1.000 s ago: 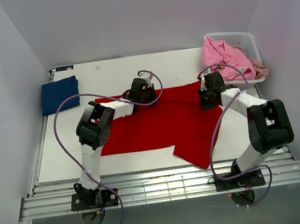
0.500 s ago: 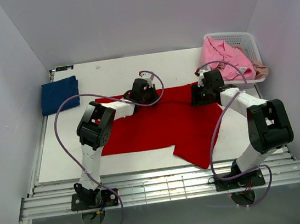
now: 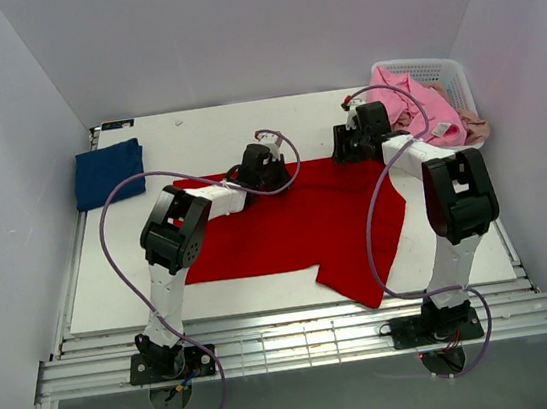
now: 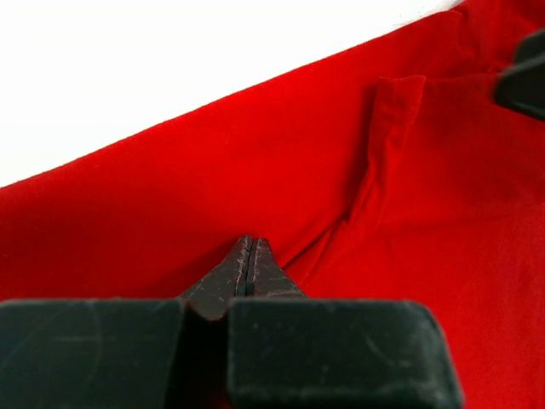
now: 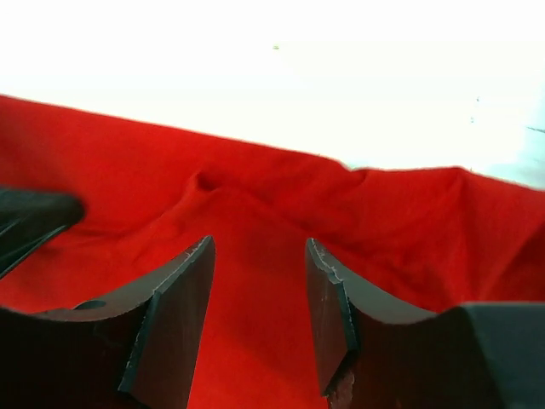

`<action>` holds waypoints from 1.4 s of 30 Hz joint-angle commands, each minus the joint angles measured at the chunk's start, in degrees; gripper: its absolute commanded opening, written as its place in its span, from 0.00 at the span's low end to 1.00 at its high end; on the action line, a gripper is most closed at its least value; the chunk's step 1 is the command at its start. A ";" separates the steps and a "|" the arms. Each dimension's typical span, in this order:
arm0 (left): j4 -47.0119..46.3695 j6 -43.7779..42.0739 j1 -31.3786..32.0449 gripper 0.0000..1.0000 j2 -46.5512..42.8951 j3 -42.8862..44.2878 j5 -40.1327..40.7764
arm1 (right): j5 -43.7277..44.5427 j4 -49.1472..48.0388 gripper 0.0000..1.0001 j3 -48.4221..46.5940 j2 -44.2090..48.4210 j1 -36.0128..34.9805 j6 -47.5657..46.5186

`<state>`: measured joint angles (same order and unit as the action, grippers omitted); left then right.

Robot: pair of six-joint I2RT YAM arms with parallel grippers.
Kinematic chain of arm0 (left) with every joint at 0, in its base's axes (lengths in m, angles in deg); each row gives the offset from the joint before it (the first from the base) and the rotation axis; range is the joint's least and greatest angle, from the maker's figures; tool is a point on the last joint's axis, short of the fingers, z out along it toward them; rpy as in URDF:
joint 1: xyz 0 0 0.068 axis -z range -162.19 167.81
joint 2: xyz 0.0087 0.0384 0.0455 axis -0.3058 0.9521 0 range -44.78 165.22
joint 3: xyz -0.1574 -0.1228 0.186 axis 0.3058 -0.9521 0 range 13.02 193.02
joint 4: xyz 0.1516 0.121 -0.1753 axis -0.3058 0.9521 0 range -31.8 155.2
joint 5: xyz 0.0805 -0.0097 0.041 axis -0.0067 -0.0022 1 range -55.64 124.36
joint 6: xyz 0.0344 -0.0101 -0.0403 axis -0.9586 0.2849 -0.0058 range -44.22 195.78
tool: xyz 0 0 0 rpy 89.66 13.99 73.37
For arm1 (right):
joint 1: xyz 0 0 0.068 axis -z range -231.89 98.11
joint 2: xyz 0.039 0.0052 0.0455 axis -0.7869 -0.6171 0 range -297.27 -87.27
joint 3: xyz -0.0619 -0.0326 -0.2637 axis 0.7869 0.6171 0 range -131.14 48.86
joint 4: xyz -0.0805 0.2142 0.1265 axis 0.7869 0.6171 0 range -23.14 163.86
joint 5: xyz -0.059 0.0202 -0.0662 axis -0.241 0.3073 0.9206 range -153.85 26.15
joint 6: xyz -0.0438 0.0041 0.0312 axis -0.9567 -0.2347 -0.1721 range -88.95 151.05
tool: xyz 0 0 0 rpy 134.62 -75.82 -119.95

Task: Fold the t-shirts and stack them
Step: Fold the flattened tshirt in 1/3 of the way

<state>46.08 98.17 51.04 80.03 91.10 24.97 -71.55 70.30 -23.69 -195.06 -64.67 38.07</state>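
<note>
A bright red t-shirt [image 3: 297, 227] lies spread on the white table, with one flap reaching the front edge. My left gripper [image 3: 272, 176] is at the shirt's back edge; its jaws are closed on the red t-shirt [image 4: 170, 196], with a crease running off the tips [image 4: 249, 243]. My right gripper [image 3: 340, 152] is open, low over the back edge of the red t-shirt [image 5: 255, 196], with the cloth lying flat below its fingertips [image 5: 258, 247]. A folded navy t-shirt [image 3: 108, 173] lies at the back left. A pink t-shirt [image 3: 406, 101] and a beige one [image 3: 475, 127] are in the basket.
A white lattice basket [image 3: 426, 63] stands at the back right corner, close to the right arm. White walls enclose the table on three sides. The left gripper's tip shows at the left edge of the right wrist view [image 5: 34, 221].
My right gripper has moved back and to the left, from the shirt's right part to its back edge. My left gripper and the shirt have hardly moved.
</note>
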 commanded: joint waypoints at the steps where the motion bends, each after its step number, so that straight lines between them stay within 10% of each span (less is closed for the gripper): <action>1: -0.62 -1.21 0.34 0.00 -4.31 -1.35 0.77 | 1.72 0.77 0.52 -3.82 -2.42 -0.14 -0.70; 18: -0.54 -0.86 0.34 0.00 -5.90 -2.41 1.48 | 4.54 3.85 0.48 -3.47 -5.59 -0.14 -2.45; 25: -0.54 -0.86 0.34 0.00 -6.16 -2.59 1.83 | 4.63 4.56 0.16 -3.21 -6.56 -0.14 -2.98; 42: -0.54 -0.60 0.34 0.00 -6.34 -3.38 2.36 | 3.92 6.66 0.14 9.97 10.39 -5.15 -2.46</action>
<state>45.66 97.32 51.04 78.00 88.08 26.92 -67.64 75.57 -16.37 -188.54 -68.12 35.27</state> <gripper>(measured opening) 0.027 0.142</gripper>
